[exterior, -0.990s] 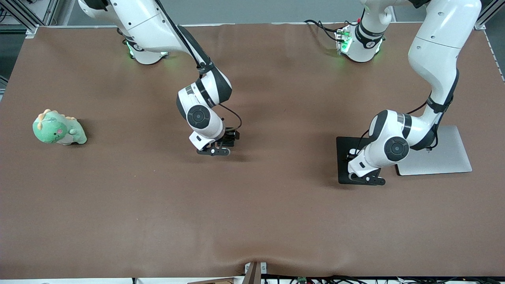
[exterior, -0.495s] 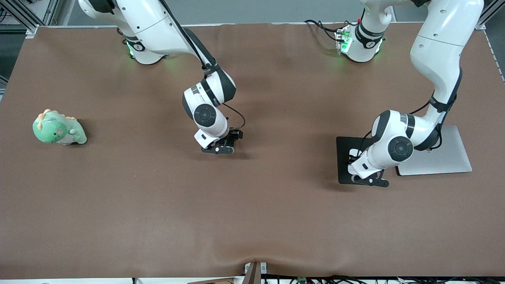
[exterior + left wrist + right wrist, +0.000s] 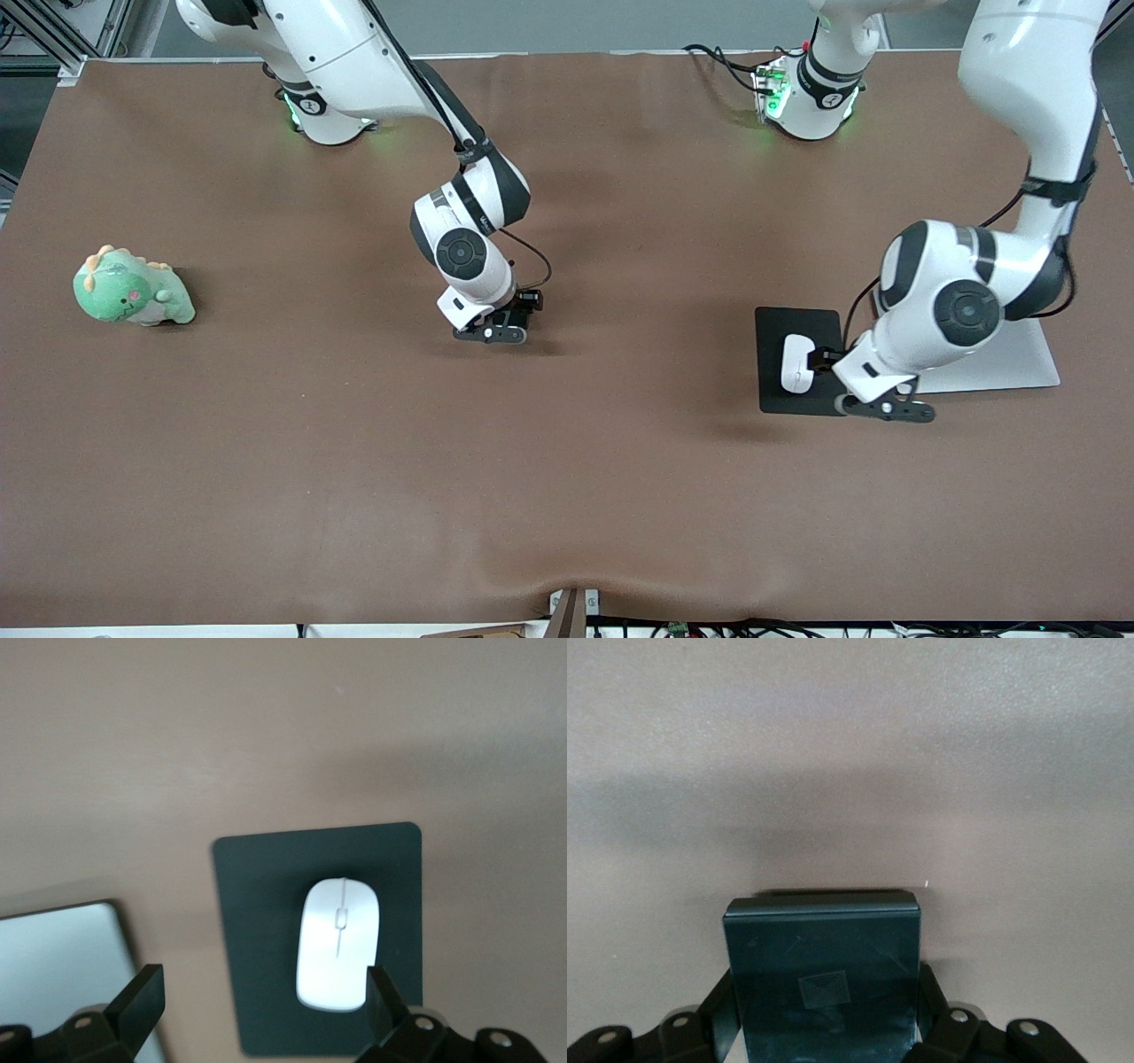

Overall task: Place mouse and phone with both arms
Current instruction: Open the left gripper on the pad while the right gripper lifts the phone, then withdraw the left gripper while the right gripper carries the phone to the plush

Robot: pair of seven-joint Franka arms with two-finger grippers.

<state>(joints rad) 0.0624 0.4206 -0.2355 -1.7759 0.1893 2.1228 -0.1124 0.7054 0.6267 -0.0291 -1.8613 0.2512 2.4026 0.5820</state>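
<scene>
The white mouse lies on the black mouse pad, free of any gripper. My left gripper is open and empty, above the pad's edge toward the left arm's end. In the left wrist view the mouse lies on the pad, just ahead of my left gripper and close to one of its fingers. My right gripper is low over the middle of the table. In the right wrist view it is shut on the black phone. The phone is hidden in the front view.
A silver flat slab lies beside the mouse pad toward the left arm's end and also shows in the left wrist view. A green dinosaur plush sits toward the right arm's end. The brown table cloth covers the table.
My left gripper has risen and shifted toward the left arm's end, uncovering the mouse on the pad. My right gripper moved slightly toward the left arm's end, and has just closed on the phone.
</scene>
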